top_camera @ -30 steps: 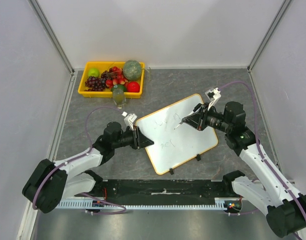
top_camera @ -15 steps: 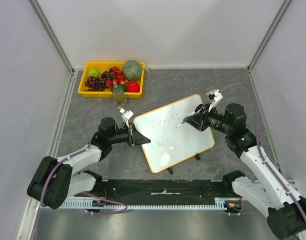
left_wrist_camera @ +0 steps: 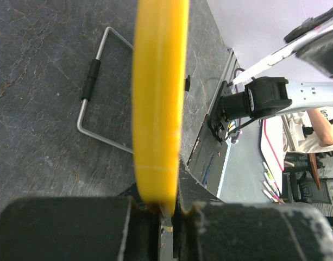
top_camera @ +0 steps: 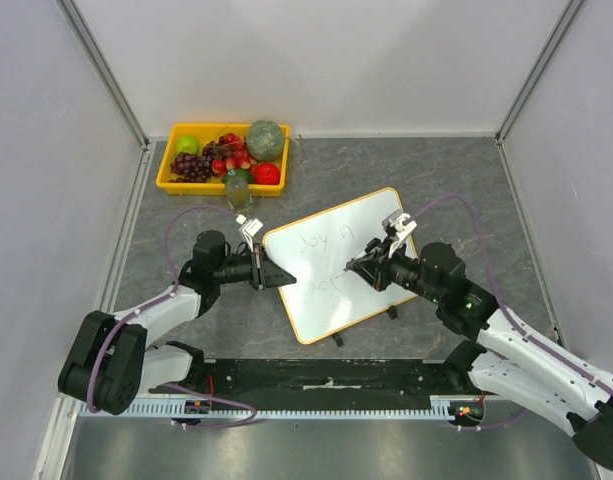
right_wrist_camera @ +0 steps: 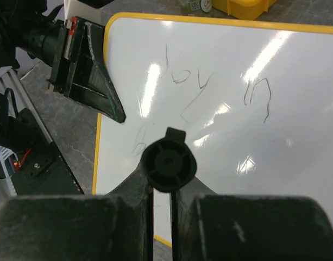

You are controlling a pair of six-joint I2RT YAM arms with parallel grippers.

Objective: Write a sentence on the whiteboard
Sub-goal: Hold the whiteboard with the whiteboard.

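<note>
Left hand point(top_camera: 282, 277) is clamping the whiteboard point(top_camera: 371, 220); right hand point(top_camera: 358, 268), gripping the marker point(right_wrist_camera: 169, 163), is working on the sentence's point(top_camera: 321, 240) second line.

Yellow tray point(top_camera: 166, 172) of fruit point(top_camera: 267, 140), grey table point(top_camera: 456, 180)

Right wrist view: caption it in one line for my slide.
Right fingers hold a black marker over the whiteboard's handwritten words while left fingers clamp its edge.
</note>
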